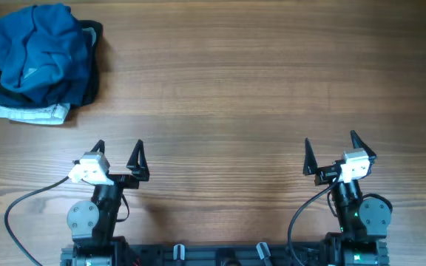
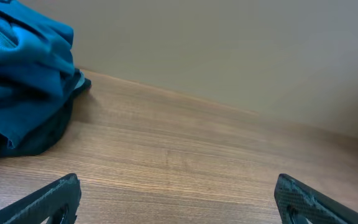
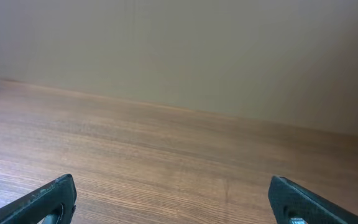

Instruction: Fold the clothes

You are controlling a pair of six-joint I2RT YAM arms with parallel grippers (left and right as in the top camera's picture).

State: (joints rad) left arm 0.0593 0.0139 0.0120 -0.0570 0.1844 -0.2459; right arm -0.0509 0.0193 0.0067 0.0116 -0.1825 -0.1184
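Observation:
The clothes (image 1: 35, 46) are a crumpled medium-blue shirt heaped at the table's far left corner, on top of a stack of folded garments. In the left wrist view the clothes (image 2: 17, 68) fill the upper left. My left gripper (image 1: 118, 148) stands open near the front edge, well short of the heap and to its right, nothing between its fingers (image 2: 55, 198). My right gripper (image 1: 330, 145) is open too, at the front right, far from the shirt, with only bare wood between its fingers (image 3: 48, 198).
Under the shirt lies a stack of folded garments (image 1: 32, 111), black, navy and white. The wooden table (image 1: 235, 89) stretches from the heap to the right. A plain wall (image 3: 197, 43) rises behind the far edge. Cables (image 1: 21, 207) loop by each arm base.

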